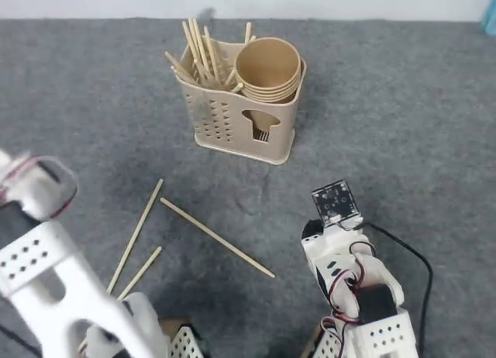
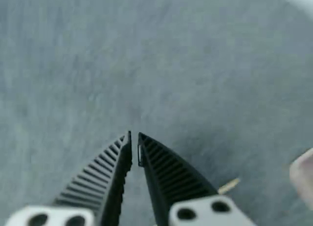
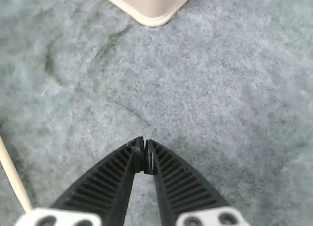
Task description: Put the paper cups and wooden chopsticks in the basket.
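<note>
The beige basket [image 1: 240, 118] stands at the back centre, holding stacked paper cups [image 1: 267, 67] and several wooden chopsticks [image 1: 200, 52]. Three loose chopsticks lie on the grey carpet in front: a long one [image 1: 217, 238] running diagonally, another [image 1: 136, 234] to its left, and a shorter one [image 1: 141, 271] below that. My left gripper [image 2: 133, 138] is shut on nothing over bare carpet, with a chopstick tip [image 2: 229, 185] beside it. My right gripper [image 3: 145, 144] is also shut and empty, a short way in front of the basket's corner [image 3: 151, 6], with a chopstick [image 3: 12, 174] off to its side.
The left arm [image 1: 46, 257] fills the lower left of the high view and covers the near ends of two loose chopsticks. The right arm [image 1: 349, 273] and its black cable [image 1: 411, 257] sit at the lower right. Open carpet surrounds the basket.
</note>
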`<move>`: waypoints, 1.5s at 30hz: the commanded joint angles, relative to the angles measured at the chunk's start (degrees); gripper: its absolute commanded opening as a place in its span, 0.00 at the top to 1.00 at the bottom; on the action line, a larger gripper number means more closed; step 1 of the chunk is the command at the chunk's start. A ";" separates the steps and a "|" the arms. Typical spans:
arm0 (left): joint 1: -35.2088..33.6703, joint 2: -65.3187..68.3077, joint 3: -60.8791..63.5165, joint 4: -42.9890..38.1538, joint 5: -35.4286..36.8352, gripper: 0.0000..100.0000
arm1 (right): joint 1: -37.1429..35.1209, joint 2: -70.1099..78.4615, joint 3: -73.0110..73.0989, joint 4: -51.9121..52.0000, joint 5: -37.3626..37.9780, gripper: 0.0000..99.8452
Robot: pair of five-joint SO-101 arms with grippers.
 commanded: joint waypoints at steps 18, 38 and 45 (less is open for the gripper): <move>-31.65 -1.14 31.34 -22.42 -22.07 0.98 | -23.52 3.38 -17.05 -2.33 7.30 0.99; -32.53 -1.05 31.43 -24.88 -5.54 0.79 | -34.59 92.97 -64.26 -25.63 7.21 0.93; -34.55 -1.05 31.08 -25.14 -2.02 0.79 | -35.65 112.84 -80.00 -25.54 7.21 0.94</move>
